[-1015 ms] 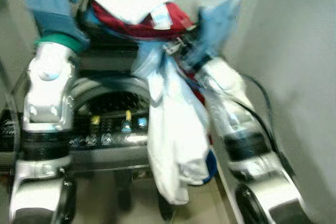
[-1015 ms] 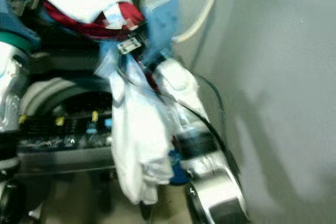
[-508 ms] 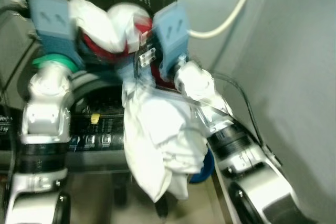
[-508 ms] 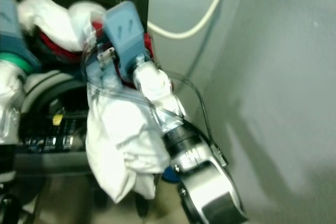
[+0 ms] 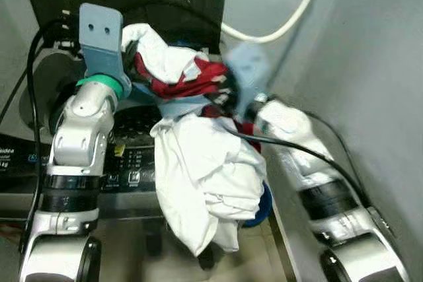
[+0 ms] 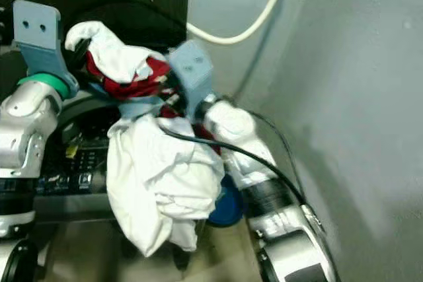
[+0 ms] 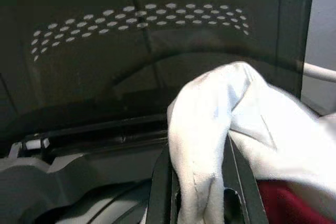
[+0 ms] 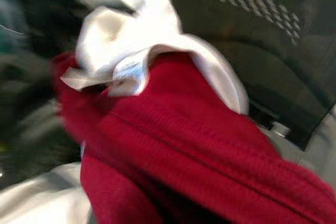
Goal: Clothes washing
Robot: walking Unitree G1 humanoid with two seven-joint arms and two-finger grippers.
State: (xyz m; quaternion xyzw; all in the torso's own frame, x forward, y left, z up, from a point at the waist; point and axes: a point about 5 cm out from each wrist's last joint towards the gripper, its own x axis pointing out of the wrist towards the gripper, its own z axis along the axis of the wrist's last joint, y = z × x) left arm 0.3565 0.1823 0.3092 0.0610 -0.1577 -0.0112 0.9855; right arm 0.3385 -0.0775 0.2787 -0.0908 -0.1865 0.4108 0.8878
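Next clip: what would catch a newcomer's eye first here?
A bundle of clothes held up between both grippers: white cloth hangs low, with a red garment bunched on top. The left gripper pinches a white fold. Below and behind is the washer; a pale hose loops across the wall.

Laundry bundle held up in the air between both arms, over the washing machine [image 5: 132, 163]:
- white garment [image 5: 205, 183]: biggest piece, crumpled, hangs down in loose folds from the bundle, lower end dangling in front of the machine's control panel
- red garment [image 8: 210, 166]: ribbed knit, bunched in the middle of the bundle, white fabric wrapped over the top of it
- second white piece [image 7: 220, 124]: draped over the top, a fold pinched between the left tool's fingers [image 7: 160, 192]
- light blue cloth [image 5: 182, 105]: narrow strip under the red, above the hanging white
- small white label [image 8: 128, 69] sticks out at the red/white seam
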